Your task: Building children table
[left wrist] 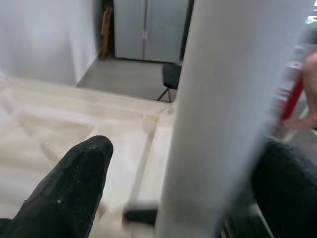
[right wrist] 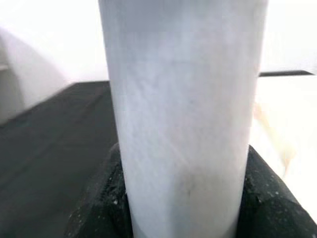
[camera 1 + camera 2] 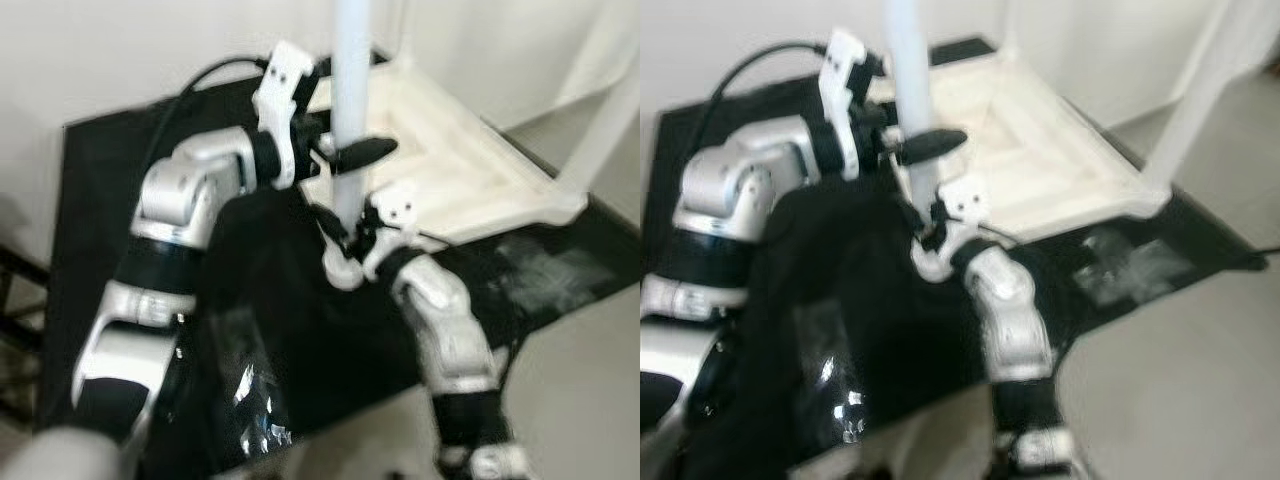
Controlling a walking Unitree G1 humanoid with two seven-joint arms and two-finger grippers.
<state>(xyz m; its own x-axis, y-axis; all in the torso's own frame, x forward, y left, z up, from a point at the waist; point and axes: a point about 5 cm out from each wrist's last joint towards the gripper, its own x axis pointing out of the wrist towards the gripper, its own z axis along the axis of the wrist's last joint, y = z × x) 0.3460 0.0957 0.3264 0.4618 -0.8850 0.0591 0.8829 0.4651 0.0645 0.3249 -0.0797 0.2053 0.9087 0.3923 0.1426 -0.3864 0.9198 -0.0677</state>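
Smooth white round table leg (image 3: 350, 110) held upright at corner of upturned white tabletop (image 3: 470, 170). Left gripper (image 3: 352, 152) open around mid-leg, right gripper (image 3: 345, 240) clamped lower down. Black matte mat (image 3: 110, 170) spread underneath.

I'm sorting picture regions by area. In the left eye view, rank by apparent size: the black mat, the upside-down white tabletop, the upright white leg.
1. Black mat, clearly largest.
2. White tabletop.
3. White leg, held by the right gripper only; it stands nearer the camera and runs out of frame, so it only looks smallest.
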